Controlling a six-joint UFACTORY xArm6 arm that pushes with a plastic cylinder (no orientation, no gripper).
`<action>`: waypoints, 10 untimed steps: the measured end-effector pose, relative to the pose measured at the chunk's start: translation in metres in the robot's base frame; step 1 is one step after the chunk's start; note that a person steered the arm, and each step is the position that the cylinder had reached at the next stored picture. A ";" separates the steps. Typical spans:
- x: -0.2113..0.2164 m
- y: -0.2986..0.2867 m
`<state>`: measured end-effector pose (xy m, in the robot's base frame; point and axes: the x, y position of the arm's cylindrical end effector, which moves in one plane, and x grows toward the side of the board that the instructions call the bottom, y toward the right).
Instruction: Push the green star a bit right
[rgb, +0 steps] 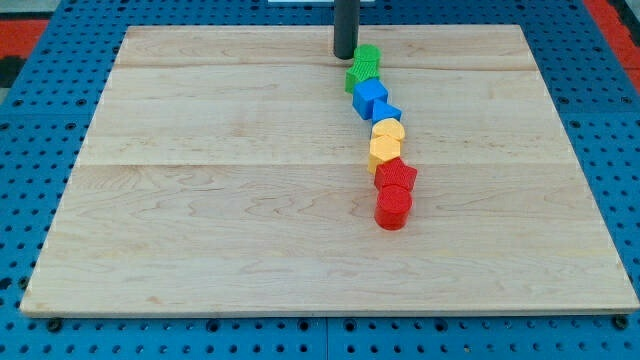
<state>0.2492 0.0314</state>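
My tip (345, 56) stands near the top of the wooden board (200, 200), just left of the upper green block (367, 60) and touching or nearly touching it. A second green block (357, 79), with jagged edges like a star, lies right below it and touches it. The two green blocks head a chain of touching blocks that runs down toward the view's bottom.
Below the green blocks the chain goes on with a blue cube (369, 97), a smaller blue block (387, 112), two yellow blocks (388, 131) (381, 153), a red star (396, 176) and a red cylinder (393, 209). A blue pegboard (40, 120) surrounds the board.
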 end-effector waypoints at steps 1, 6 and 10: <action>-0.004 0.000; 0.059 -0.040; 0.050 -0.007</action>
<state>0.2994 0.0241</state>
